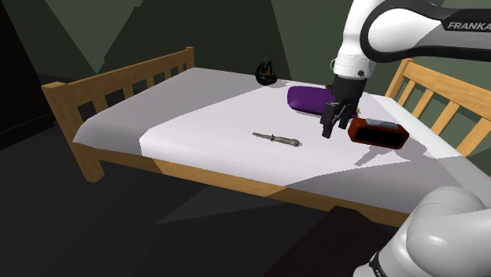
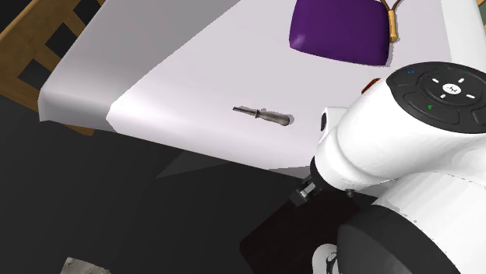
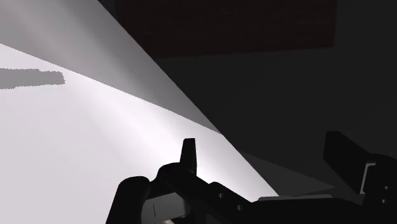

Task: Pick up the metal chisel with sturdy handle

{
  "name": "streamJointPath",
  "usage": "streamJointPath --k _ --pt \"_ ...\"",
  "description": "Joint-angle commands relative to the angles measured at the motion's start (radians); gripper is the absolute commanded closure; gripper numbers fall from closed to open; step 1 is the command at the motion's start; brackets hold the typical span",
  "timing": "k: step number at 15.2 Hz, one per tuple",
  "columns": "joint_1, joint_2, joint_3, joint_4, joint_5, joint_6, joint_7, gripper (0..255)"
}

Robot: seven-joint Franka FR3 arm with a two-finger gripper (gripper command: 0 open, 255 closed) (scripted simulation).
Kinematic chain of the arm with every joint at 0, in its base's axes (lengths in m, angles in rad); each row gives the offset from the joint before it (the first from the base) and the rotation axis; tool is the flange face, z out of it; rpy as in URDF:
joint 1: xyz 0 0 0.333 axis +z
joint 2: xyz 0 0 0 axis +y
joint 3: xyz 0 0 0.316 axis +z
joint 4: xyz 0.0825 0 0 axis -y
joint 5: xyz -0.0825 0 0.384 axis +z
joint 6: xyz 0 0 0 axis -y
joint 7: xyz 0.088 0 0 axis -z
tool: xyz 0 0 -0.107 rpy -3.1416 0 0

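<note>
The chisel (image 1: 277, 139) is a slim grey tool with a thicker handle, lying flat in the middle of the white bed sheet (image 1: 204, 118). From the second exterior view the chisel (image 2: 265, 116) lies near the sheet's lit edge. My gripper (image 1: 335, 126) hangs above the bed, to the shoulder view's right of the chisel and apart from it. Its fingers stand apart with nothing between them. In the wrist view the gripper (image 3: 264, 149) looks over the white sheet (image 3: 76, 140) toward the bed's edge.
A purple cushion (image 1: 311, 98) (image 2: 339, 31) lies behind the gripper. A red and black box (image 1: 379, 132) sits just beside it. A small black object (image 1: 265, 74) rests at the bed's far side. Wooden rails (image 1: 118, 83) bound the bed.
</note>
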Motion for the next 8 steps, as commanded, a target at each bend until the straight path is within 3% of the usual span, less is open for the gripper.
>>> streamJointPath --k 1,8 --pt "0.000 0.000 0.000 0.000 0.000 0.000 0.000 0" --pt "0.005 0.235 -0.071 0.053 -0.038 0.183 -0.132 0"
